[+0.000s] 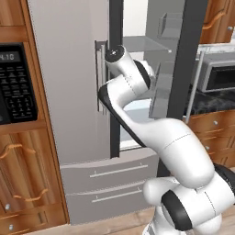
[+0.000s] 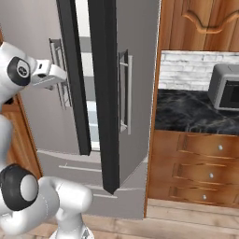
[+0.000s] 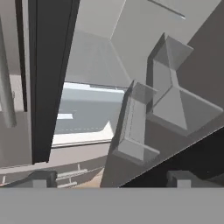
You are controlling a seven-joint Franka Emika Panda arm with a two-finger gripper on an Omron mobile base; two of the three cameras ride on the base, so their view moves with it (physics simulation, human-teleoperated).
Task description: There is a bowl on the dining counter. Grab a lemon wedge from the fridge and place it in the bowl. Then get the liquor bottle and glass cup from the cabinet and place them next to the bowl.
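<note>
Kitchen fridge (image 1: pixel 73 82) is standing with its right door (image 2: pixel 108 93) ajar; your gripper (image 3: pixel 111 177), fingers spread wide and gripping nothing, is risking clipping the door shelves (image 3: pixel 144 127).

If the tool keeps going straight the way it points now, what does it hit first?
Probably the door bins on the inside of the fridge's open right door, which sit dead ahead of the open tool. Depth is unclear; the shelf lies slightly left.
</note>
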